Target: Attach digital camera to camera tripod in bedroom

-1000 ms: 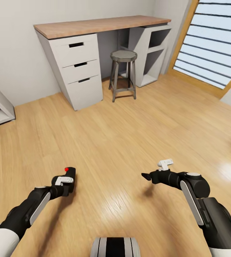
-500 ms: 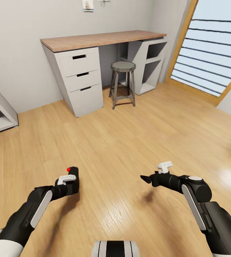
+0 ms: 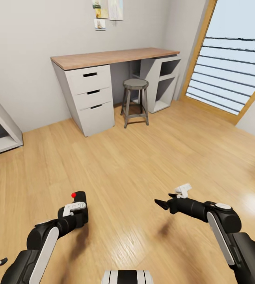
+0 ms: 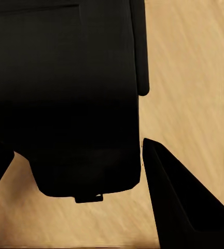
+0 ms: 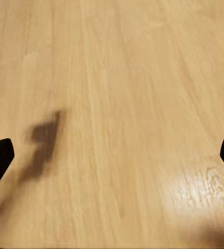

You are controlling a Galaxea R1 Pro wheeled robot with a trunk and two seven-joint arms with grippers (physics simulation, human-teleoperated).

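- So the digital camera (image 3: 79, 202) is already in the left gripper (image 3: 78, 211), carried low over the wood floor (image 3: 135, 165). You can spot the red dot on top of it in the head view.
- From the left wrist view, the camera body (image 4: 65, 98) sits between the two fingers (image 4: 179, 197), which look clamped against its sides. Seems a solid hold to me.
- Right gripper (image 3: 161, 204) is holding nothing, and its wrist view has the fingertips way out at the frame edges, so it's spread wide.
- Handling guess: it's a small rigid box, probably light, with smooth plastic sides that could slip if it gets bumped. The lens is the fragile bit, so I'd keep the grip on the flat body and off the lens.
- The bottom face needs to stay free, since that's what should meet the tripod head.
- Ahead there's a white table (image 3: 115, 57) with drawers and a grey stool (image 3: 135, 100) tucked under it, plus a slatted window (image 3: 233, 67) on the right. Looks like the robot's in transit.
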